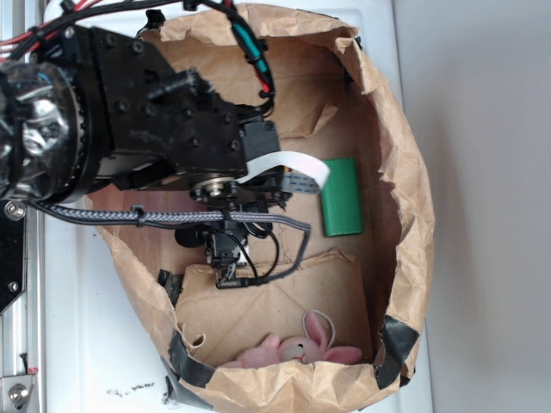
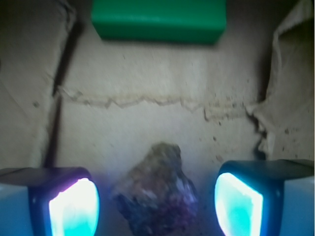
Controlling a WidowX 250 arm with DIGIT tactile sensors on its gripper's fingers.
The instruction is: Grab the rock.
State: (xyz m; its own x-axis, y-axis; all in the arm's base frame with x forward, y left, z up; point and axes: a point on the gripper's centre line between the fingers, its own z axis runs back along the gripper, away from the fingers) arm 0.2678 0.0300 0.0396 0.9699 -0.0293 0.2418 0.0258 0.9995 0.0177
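Rock (image 2: 157,196) on cardboard floor (image 2: 147,132), paper-walled

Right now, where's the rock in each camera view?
Exterior: the rock is not visible; the arm covers the middle of the paper bag.
Wrist: the rock lies bottom centre, between the open gripper's fingers.
Shared landmark: the green block, beyond the rock in the wrist view.

A crumpled brown paper bag (image 1: 405,198), its rim patched with black tape (image 1: 392,348), lies opened on a white worktop (image 1: 95,344). A plain pale grey surface (image 1: 491,172) fills the right side. A metal rail (image 1: 17,344) runs along the left edge.
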